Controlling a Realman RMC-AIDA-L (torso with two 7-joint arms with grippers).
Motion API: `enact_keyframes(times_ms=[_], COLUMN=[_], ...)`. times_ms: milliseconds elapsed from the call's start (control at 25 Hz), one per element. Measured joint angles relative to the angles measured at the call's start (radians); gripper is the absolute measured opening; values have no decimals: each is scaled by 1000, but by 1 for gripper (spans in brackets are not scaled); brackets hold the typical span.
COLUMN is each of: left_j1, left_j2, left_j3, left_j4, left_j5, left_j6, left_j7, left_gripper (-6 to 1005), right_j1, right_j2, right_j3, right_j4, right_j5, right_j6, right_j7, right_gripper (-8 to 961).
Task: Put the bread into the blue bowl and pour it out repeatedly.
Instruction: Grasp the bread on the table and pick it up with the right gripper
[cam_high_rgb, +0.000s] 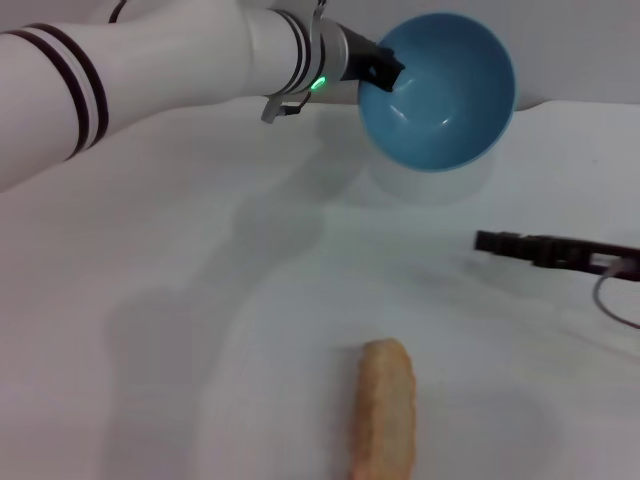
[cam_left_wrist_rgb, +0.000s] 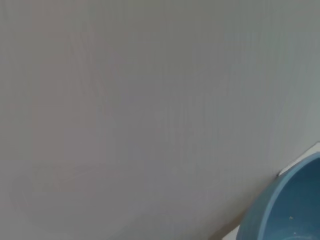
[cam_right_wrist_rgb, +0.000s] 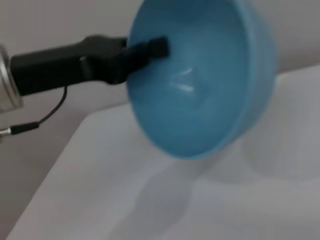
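Above the surface's far edge, the left hand (cam_high_rgb: 385, 72) clamps the glossy light-blue round bowl (cam_high_rgb: 440, 90) by its rim, tipped, empty. The golden-tan scalloped toy loaf (cam_high_rgb: 383, 425) lies at the near edge. Level the bowl before lowering. The right hand (cam_high_rgb: 500, 242) moves low by the right edge; its opening cannot be told.

Bare table (cam_high_rgb: 200, 300) around bread (cam_high_rgb: 383, 415); blue bowl (cam_high_rgb: 440, 95) held aloft, well apart

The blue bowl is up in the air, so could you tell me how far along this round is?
Pouring looks done: the blue bowl is empty, tipped on its side in the left claw, and the bread lies on the table. Left: set the bowl down and reload. The right claw moves nearby.
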Motion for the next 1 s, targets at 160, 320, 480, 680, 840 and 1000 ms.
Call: enact_keyframes(times_ms=[160, 320, 480, 680, 840, 1000], left_j1=[8, 10, 13, 21, 25, 27], left_j2=[1, 1, -2, -3, -5, -6], left_j3=[-1, -2, -3, 0, 2, 4], left_j4=[-1, 1, 3, 7, 8, 13], left_j5=[0, 0, 0, 0, 0, 0], left_j6=[-1, -1, 1, 3, 8, 10], left_j7=[0, 0, 0, 0, 0, 0], left_gripper=[-1, -1, -1, 0, 0, 0], right_j1=[78, 141, 183, 230, 223, 222], right_j2=[1, 7, 9, 12, 12, 19], right_j3=[-46, -77, -100, -194, -260, -273], right_j4=[92, 168, 229, 299, 298, 305], right_j5=[-1, 0, 3, 0, -1, -1], right_j6=[49, 88, 92, 110, 110, 107], right_j7=[36, 37, 38, 117, 184, 190], right_gripper=[564, 564, 564, 564, 565, 565])
